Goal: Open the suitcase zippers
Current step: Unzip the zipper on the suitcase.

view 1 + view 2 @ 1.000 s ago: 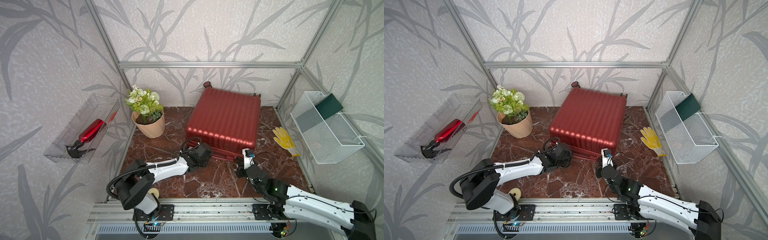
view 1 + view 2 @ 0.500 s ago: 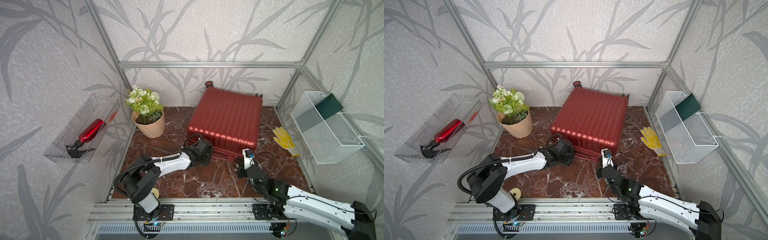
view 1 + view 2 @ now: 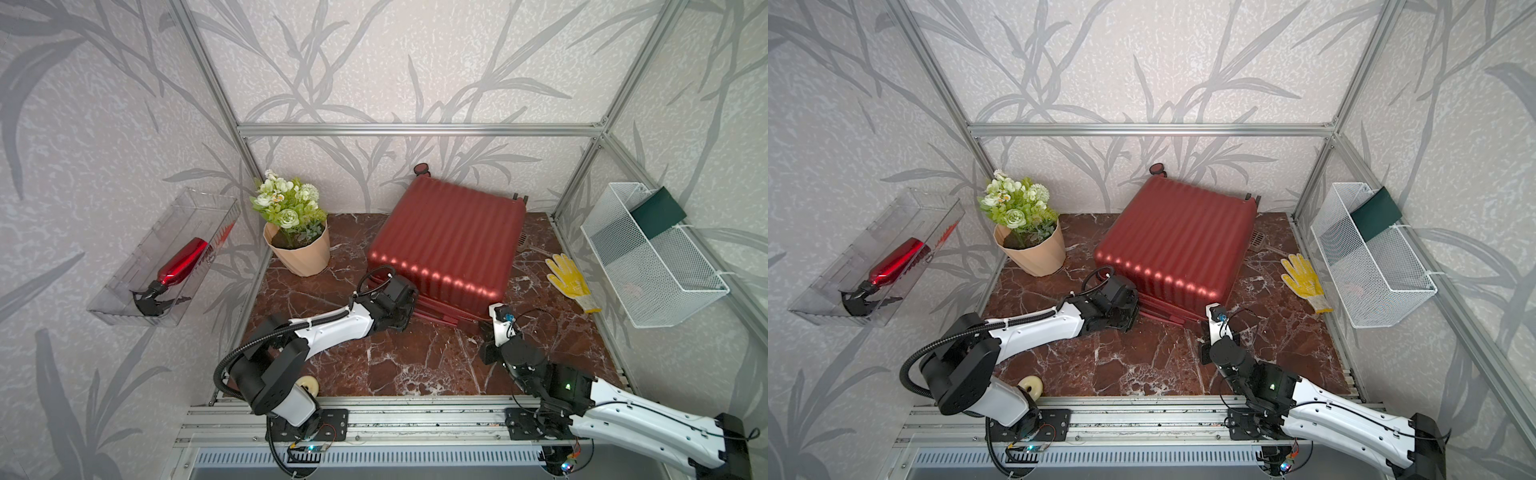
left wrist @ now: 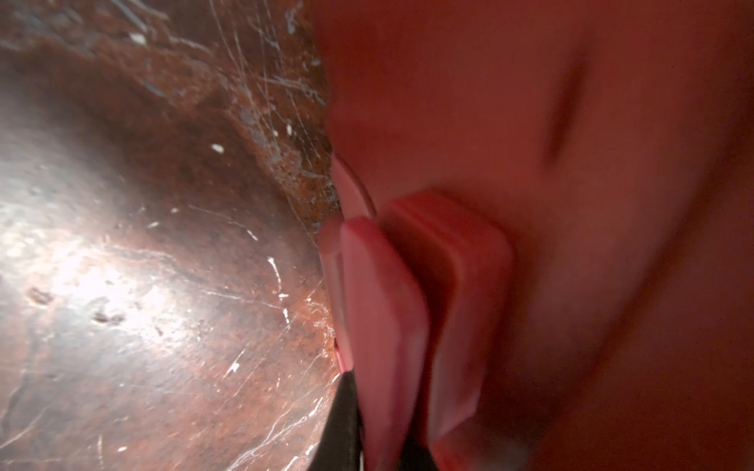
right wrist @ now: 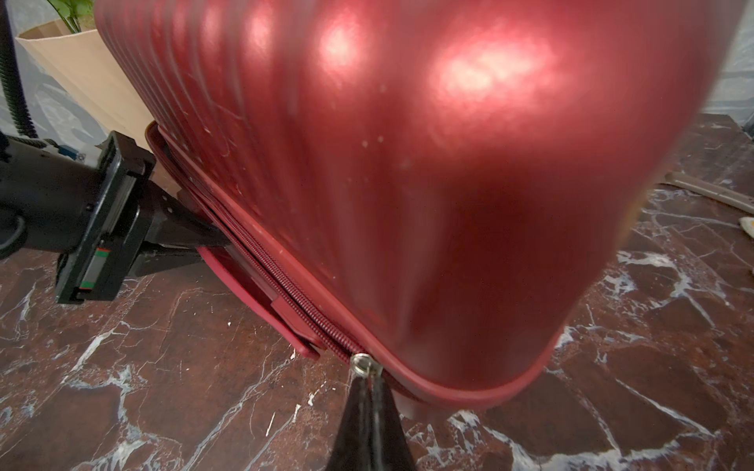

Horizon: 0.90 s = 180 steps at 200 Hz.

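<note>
the suitcase lies flat and closed toward the back of the counter, between the flowerpot and the yellow glove. its zip runs along the near edge, low by the counter.

on the left, the left arm reaches to the near left corner of the case. its jaws are pinched narrow on a flat red strap right against the shell. it is the case's carry handle. it should be held still, not pulled outward from the shell. otherwise the strap may slip from the pinch, or the whole case may slide. the flowerpot is near that corner, so the elbow and cable want watching on any sweep that way.

on the right, the right arm is at the near right corner. its jaws are closed tight on a zip pull, whose silver ring shows just beyond the tips. the teeth between the two corners look meshed in the right wrist view, so i judge the unzipping barely begun.

the corner is the hard part. it is best to go slowly, follow the curve of the seam and stay level with the track. one arm could steady the case while the other drags. pulling both ways at once could twist the case on the smooth marble.
</note>
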Tool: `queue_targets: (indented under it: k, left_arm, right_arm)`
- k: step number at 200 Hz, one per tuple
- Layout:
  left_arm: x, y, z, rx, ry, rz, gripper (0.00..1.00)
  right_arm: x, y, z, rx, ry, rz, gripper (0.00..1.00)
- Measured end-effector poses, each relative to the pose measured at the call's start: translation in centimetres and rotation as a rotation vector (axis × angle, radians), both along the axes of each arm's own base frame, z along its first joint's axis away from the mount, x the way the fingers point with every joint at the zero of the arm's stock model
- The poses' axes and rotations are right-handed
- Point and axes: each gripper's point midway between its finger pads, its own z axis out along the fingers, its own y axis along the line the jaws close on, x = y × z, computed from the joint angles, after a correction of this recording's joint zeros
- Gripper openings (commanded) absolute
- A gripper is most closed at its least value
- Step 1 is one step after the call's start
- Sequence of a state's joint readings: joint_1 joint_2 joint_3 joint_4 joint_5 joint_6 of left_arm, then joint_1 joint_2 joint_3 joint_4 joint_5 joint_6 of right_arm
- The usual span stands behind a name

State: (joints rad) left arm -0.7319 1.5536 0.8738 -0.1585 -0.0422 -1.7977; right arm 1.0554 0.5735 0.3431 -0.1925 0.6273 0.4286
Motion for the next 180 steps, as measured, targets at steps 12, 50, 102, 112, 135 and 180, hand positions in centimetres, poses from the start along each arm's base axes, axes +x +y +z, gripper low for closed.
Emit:
queue_targets:
  k: [12, 50, 102, 112, 135, 180]
  left_arm:
    - [0.1, 0.4, 0.0, 0.006, 0.001, 0.003, 0.0]
    - [0.1, 1.4, 0.1, 0.022, 0.007, -0.005, 0.0]
    - [0.0, 1.6, 0.1, 0.018, -0.004, -0.017, 0.0]
    - [0.0, 1.6, 0.1, 0.013, -0.007, -0.017, 0.0]
    - [-0.1, 1.6, 0.1, 0.005, -0.013, -0.016, 0.0]
    - [-0.2, 2.4, 0.1, 0.01, -0.017, 0.004, 0.0]
  right_arm:
    - [-0.2, 0.0, -0.1, -0.003, 0.012, 0.003, 0.0]
    - [-0.5, 0.1, 0.0, -0.013, 0.041, 0.015, 0.0]
    - [0.4, -0.1, 0.0, 0.03, 0.073, 0.011, 0.0]
    - [0.7, -0.2, 0.0, 0.056, 0.086, 0.015, 0.0]
    - [1.4, -0.6, 0.1, 0.094, 0.109, 0.022, 0.0]
    - [1.2, -1.6, 0.2, 0.107, 0.116, 0.014, 0.0]
